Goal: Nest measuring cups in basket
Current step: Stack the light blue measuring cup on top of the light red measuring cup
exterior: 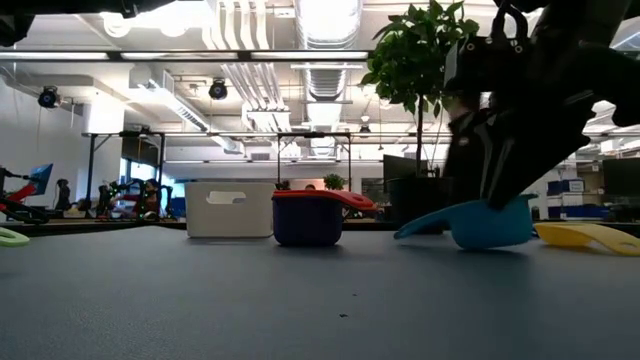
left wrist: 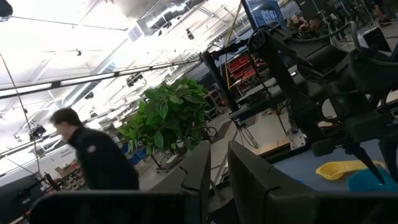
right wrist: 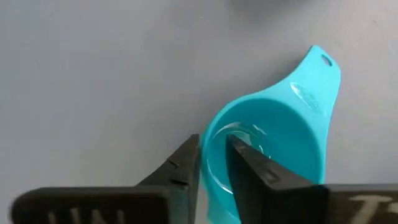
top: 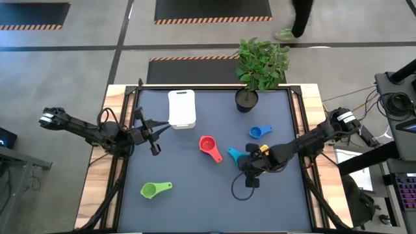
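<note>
The teal cup (top: 234, 155) (right wrist: 280, 137) sits right of the table's middle, and my right gripper (top: 247, 164) (right wrist: 214, 146) is slightly open around its rim. The yellow cup (top: 263, 148) lies just behind that gripper, with the blue cup (top: 259, 132) beyond it. The red cup (top: 208, 146) sits on top of a dark purple one (exterior: 307, 225) near the middle. Alone by the near-left stands the green cup (top: 155, 189). No orange cup shows. The white basket (top: 182, 107) stands at the far side. My left gripper (top: 155, 138) (left wrist: 217, 162) hovers left of the basket, fingers close together, holding nothing. My right gripper straddles the teal cup's bowl wall at the rim (right wrist: 210, 127), on the side opposite the handle (right wrist: 320, 68). One finger (right wrist: 249, 171) is inside the bowl and the other finger (right wrist: 180, 174) outside. The fingers come from above, slanting in from the right. The cup (exterior: 490, 225) looks to rest on the table.
A black plant pot (top: 247, 99) with a leafy plant stands at the far edge, right of the basket. A black cable loops on the table (top: 239, 190) near my right gripper. A person walks past beyond the far edge (top: 296, 19).
</note>
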You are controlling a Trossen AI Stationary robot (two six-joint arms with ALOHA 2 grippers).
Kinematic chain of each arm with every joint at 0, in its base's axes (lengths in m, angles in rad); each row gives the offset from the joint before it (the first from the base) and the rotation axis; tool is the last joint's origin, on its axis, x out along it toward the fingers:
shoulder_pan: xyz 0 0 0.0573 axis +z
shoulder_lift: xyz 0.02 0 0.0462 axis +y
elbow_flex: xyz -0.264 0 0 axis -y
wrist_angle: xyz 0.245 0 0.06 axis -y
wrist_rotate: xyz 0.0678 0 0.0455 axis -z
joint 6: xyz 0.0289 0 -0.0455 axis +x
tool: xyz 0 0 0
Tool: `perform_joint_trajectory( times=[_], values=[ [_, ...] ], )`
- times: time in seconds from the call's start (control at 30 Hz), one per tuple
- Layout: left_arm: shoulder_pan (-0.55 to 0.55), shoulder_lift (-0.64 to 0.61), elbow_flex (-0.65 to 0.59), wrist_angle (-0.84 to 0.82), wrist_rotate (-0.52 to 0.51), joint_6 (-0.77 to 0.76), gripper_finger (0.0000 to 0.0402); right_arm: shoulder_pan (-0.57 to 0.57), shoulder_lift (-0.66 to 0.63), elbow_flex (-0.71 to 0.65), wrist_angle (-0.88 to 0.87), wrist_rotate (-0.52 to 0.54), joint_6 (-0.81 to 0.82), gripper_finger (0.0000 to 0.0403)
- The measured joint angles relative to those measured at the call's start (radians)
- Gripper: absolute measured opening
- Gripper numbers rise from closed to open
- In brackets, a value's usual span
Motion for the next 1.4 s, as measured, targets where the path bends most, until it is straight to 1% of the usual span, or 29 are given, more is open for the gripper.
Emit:
perform_joint_trajectory(
  times=[0.1,0.2,0.27,0.37,0.47,0.57,0.63,0.83,0.97,1.03,1.17,1.2,1.3,1.4],
  values=[
    [0.0,0.0,0.0,0.0,0.0,0.0,0.0038,0.0,-0.008,0.007,-0.029,-0.001,0.008,0.01],
    [0.0,0.0,0.0,0.001,0.0,0.0,0.0038,0.0,-0.031,0.046,-0.07,-0.001,0.023,0.0119],
    [0.0,0.0,0.0,0.001,0.0,0.0,0.0038,0.0,-0.046,0.078,-0.101,-0.003,0.042,0.0127],
    [0.0,0.001,0.0,0.001,0.0,0.0,0.0038,0.0,-0.054,0.124,-0.134,-0.021,0.092,0.0127],
    [0.0,0.002,0.0,0.001,0.0,0.0,0.0038,0.002,-0.054,0.148,-0.108,-0.116,0.14,0.0114],
    [0.0,0.002,0.0,0.001,0.0,0.0,0.0038,0.005,-0.036,0.144,-0.057,-0.223,0.186,0.009],
    [0.0,0.002,0.0,0.001,0.0,0.0,0.0038,0.007,-0.019,0.134,-0.061,-0.264,0.204,0.007],
    [0.0,0.002,0.0,0.0,0.0,0.0,0.0038,0.018,0.025,0.087,-0.062,-0.271,0.213,0.0015],
    [0.0,0.002,0.0,0.0,0.0,0.0,0.0038,0.017,0.03,0.053,-0.064,-0.262,0.218,0.0009],
    [0.0,0.002,0.0,0.0,0.0,0.0,0.0038,0.017,0.03,0.039,-0.086,-0.228,0.224,0.0009],
    [0.0,0.002,0.0,0.0,0.0,0.0,0.0038,0.015,0.03,0.028,-0.192,-0.109,0.236,0.0009],
    [0.0,0.002,0.0,0.0,0.0,0.0,0.0038,0.015,0.03,0.028,-0.229,-0.068,0.236,0.0009],
    [0.0,0.002,0.0,0.001,0.0,0.0,0.0038,0.015,0.025,0.027,-0.322,0.105,0.254,0.0009],
    [0.0,0.002,0.0,0.001,0.0,0.0,0.0038,0.015,0.008,0.027,-0.342,0.223,0.263,0.0009]
  ],
)
